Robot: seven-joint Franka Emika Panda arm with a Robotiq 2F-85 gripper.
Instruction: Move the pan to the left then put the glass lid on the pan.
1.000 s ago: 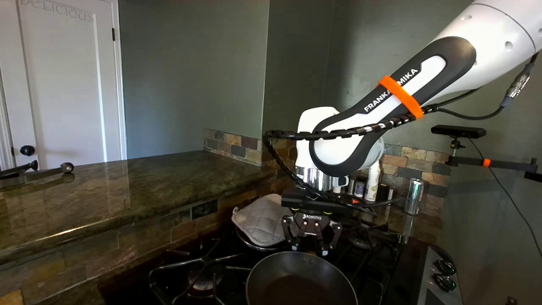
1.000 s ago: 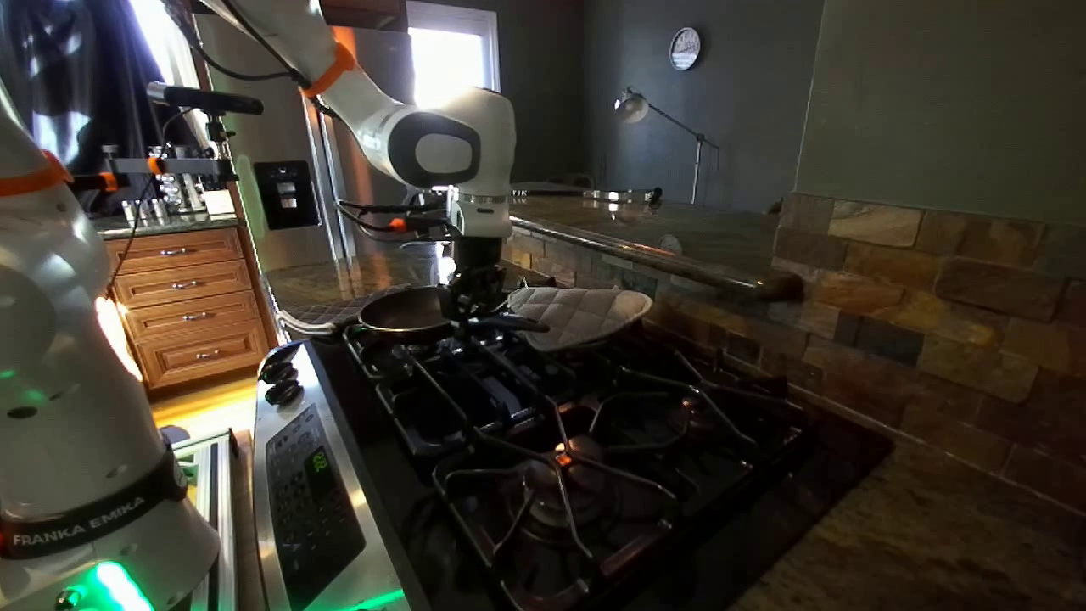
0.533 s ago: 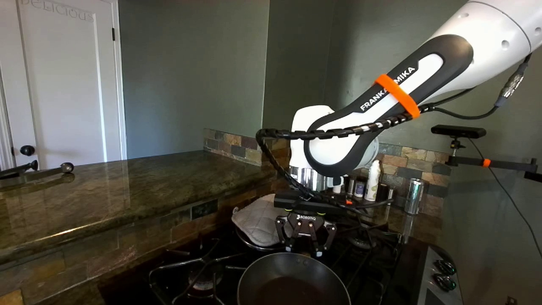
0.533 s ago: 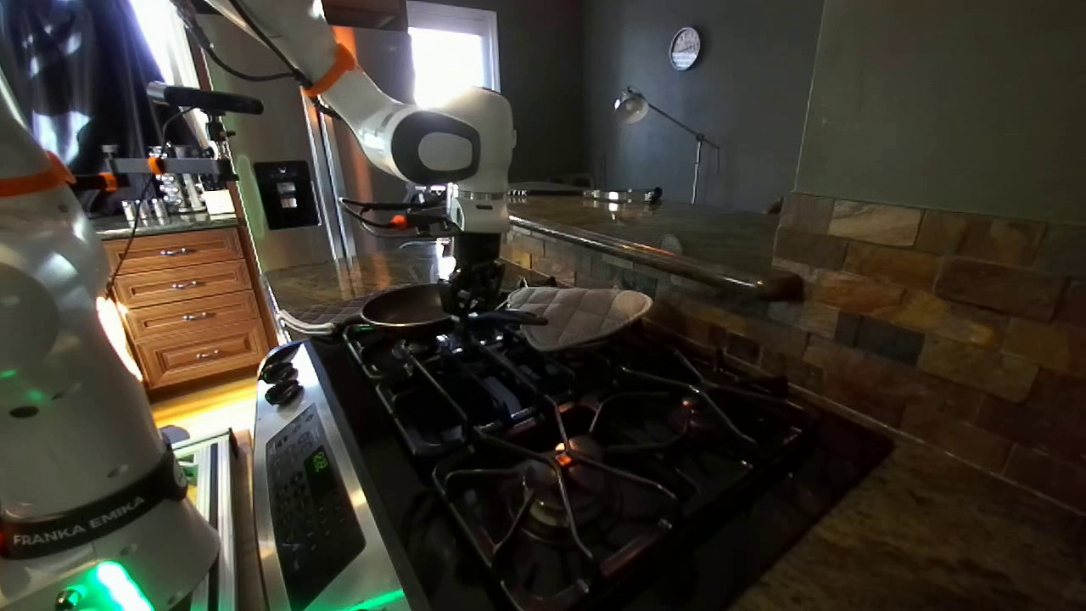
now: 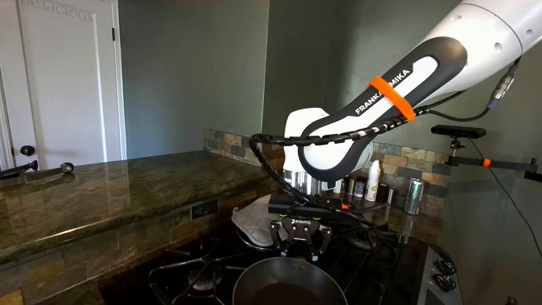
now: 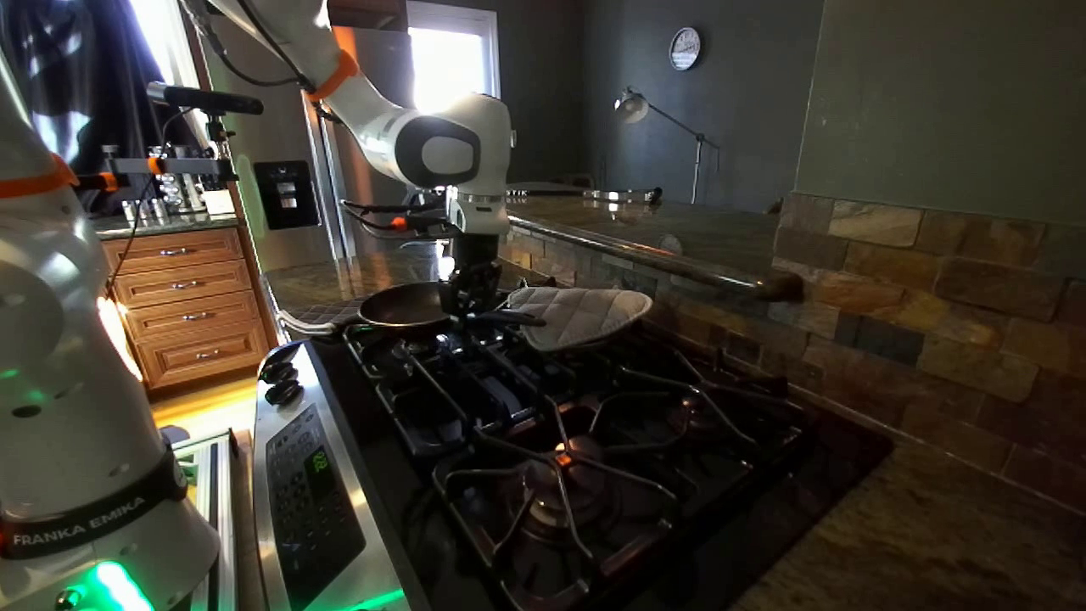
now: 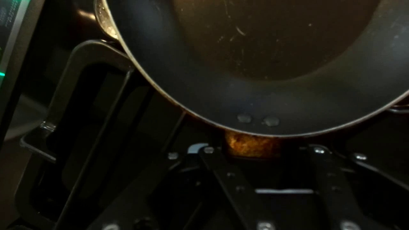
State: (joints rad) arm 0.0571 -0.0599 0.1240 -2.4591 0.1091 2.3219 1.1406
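Observation:
The pan [image 5: 290, 284], round and dark grey, sits on the stove in both exterior views [image 6: 407, 305]. It fills the top of the wrist view [image 7: 265, 105]. My gripper [image 5: 299, 255] is low at the pan's handle side. In the wrist view its fingers stand apart on either side of the brown-orange handle base [image 7: 252, 145], with a gap on the right. The pale grey, quilted, cloth-like piece named as the glass lid [image 5: 252, 220] lies tilted behind the pan. It also shows in an exterior view [image 6: 581, 316] and looks like a pot holder.
Under the pale piece shows a dark round vessel's rim. Black stove grates [image 7: 73, 76] surround the pan. A raised stone counter [image 5: 139, 186] runs along one side. A steel canister [image 5: 414, 195] and bottles stand at the back. The oven control panel [image 6: 305, 501] edges the stove.
In an exterior view my gripper and the pan have moved together a little to the left and slightly down. The pale quilted piece has stayed put.

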